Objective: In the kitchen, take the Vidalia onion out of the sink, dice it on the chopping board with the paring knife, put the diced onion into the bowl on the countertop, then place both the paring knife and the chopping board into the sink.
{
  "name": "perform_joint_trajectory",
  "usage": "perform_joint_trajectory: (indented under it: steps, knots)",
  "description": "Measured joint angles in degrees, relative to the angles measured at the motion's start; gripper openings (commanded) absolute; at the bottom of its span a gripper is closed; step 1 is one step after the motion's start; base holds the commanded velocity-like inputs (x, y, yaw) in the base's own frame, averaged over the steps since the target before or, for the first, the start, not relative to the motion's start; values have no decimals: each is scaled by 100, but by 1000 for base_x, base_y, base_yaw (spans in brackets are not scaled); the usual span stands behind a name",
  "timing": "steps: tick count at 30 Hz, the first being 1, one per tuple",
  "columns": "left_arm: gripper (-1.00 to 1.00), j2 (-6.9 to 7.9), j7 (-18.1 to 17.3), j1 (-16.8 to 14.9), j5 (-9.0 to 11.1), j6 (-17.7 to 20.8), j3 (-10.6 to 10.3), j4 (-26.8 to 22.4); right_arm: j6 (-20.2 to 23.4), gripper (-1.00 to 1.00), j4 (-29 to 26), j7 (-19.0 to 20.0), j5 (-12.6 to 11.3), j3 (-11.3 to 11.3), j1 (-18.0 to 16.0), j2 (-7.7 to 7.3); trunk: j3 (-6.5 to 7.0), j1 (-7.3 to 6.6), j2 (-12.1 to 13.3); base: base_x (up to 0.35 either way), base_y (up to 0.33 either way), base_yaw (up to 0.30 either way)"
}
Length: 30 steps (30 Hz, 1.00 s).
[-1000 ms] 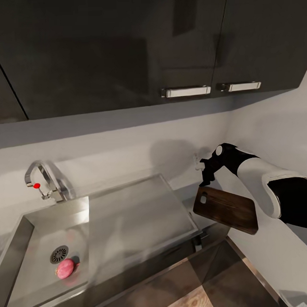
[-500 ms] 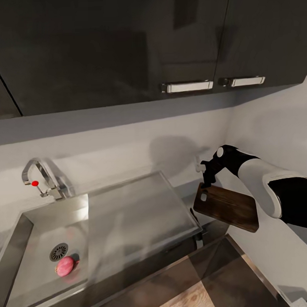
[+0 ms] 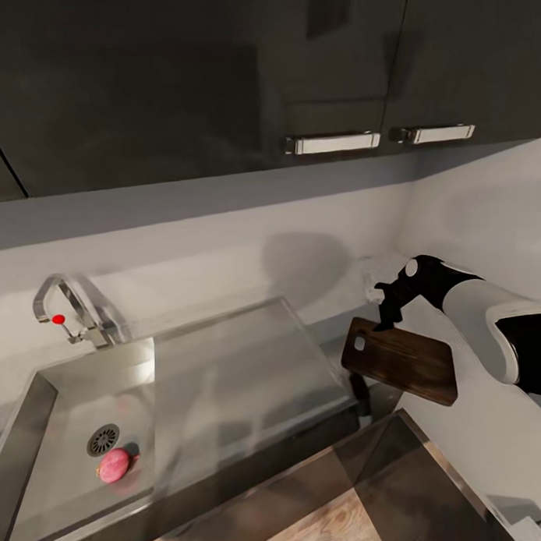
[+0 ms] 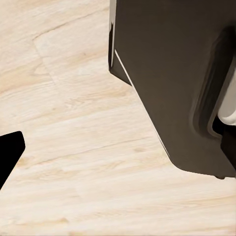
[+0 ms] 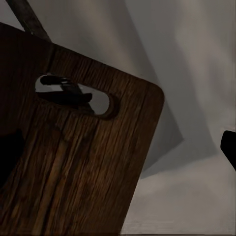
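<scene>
The pinkish Vidalia onion point(image 3: 115, 465) lies in the steel sink point(image 3: 49, 403) beside the round drain. To the right of the drainboard the dark wooden chopping board point(image 3: 398, 361) point(image 5: 83, 162) rests on the grey countertop point(image 5: 187, 206), with its handle hole toward the sink. My right gripper point(image 3: 387, 312) hovers just over the board's far edge, open, its fingertips point(image 5: 10, 152) spread wide above the wood. A slim dark strip point(image 5: 32, 19) runs under the board and looks like the paring knife. The bowl is out of view. One finger of my left gripper point(image 4: 9, 153) hangs open over pale wooden floor.
A chrome faucet with a red knob point(image 3: 58, 318) stands behind the basin. Dark wall cabinets with bar handles point(image 3: 332, 143) hang overhead. A white wall closes the corner right of the board. My own dark base stands near my left gripper.
My right gripper has slid to the right along the board's far edge. The board and the onion have stayed put. The head camera has shifted slightly.
</scene>
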Motion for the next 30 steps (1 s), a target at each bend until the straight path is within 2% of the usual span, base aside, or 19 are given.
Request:
perform_joint_trajectory:
  steps: [2,4,11,16,23,30]
  knots:
    - [100,0,0,0,0,0,0,0,-159,100,-4,-3,1,-5,-2,-102,-19,0,0,0,0,0]
    - [100,0,0,0,0,0,0,0,-217,100,-8,-3,-5,-10,-2,-136,-37,0,0,0,0,0]
    - [100,0,0,0,0,0,0,0,-266,100,-49,5,-21,-32,0,-169,-103,0,0,0,0,0]
    - [100,0,-1,0,0,1,0,0,-268,100,-75,13,-220,-44,0,-188,-150,0,0,0,0,0]
    - [100,0,0,0,0,5,0,0,-265,100,-157,265,-590,-53,-1,-377,-215,0,0,0,0,0]
    - [100,0,-1,0,0,6,0,0,-241,100,-325,394,-658,-59,1,-432,-281,0,0,0,0,0]
